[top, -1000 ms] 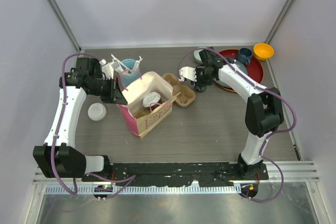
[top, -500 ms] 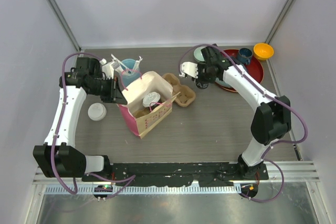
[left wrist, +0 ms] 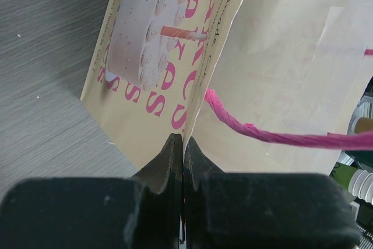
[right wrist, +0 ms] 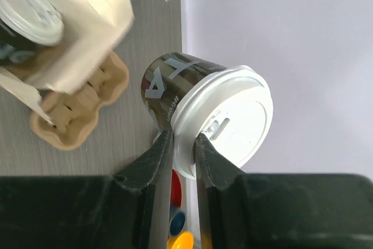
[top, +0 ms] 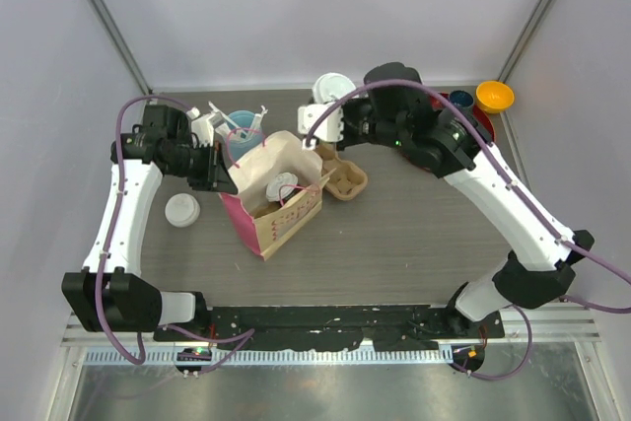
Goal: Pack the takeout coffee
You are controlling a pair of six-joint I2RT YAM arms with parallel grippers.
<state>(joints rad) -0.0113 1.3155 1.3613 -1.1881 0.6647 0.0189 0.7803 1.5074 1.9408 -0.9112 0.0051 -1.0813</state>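
Two takeout coffees, listed under their carriers. Table (top: pixel 414 234): grey wood grain. Paper bag (top: pixel 288 226): left of the table's middle, mouth open, thin and floppy; left pincer (left wrist: pixel 182 139) pressed together on its rim beside the pink cord handle (left wrist: pixel 262 132). Pulp tray (top: pixel 343 176): just beside the bag on the side toward the right edge, no cup in it. First cup (top: pixel 284 185): upright inside the bag. Second cup (right wrist: pixel 169 86): aloft near the far edge, right pincer (right wrist: pixel 178 144) clamped on the rim of its white lid (right wrist: pixel 233 121). Handling, judged: light, thin-walled, easily crushed; lid slick and liable to pop, so the body just beneath is the safer hold.
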